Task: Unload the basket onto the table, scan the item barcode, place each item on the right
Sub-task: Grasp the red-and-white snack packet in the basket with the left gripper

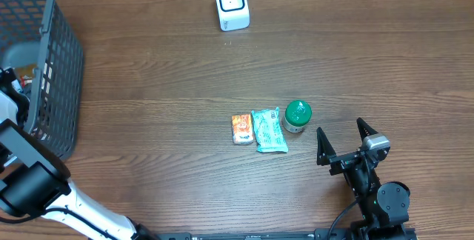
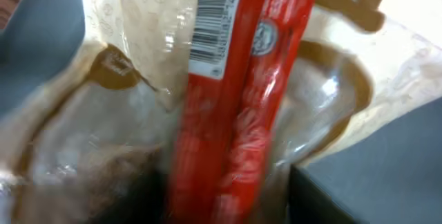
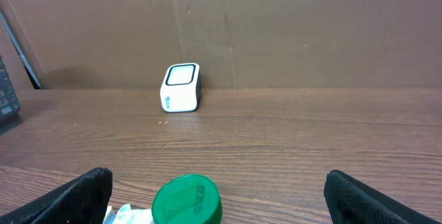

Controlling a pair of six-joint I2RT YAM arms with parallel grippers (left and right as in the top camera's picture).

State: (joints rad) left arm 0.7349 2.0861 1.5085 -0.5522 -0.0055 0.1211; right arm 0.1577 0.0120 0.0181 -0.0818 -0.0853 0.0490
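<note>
The likeliest failure here, I judge, is a bad pick inside the basket [image 1: 63,55]: the red packet [image 2: 235,113] lies among slippery clear wrappers with brown edges [image 2: 324,92], so my fingers could catch film along with it or pinch only a loose fold and drop it on the way up. A grip over the barcode [image 2: 210,27] near the packet's upper end would also hide it from the white scanner [image 1: 232,4], which stands well apart at the far edge of the table. My left gripper is down in the basket, only partly in the overhead's sight. Its own blurred camera shows two dark fingertips, one on each side of the red packet, but I cannot tell how wide it stands or whether it has anything. My right gripper [image 1: 341,127] is spread wide and empty, near the green-lidded jar [image 1: 298,115].
</note>
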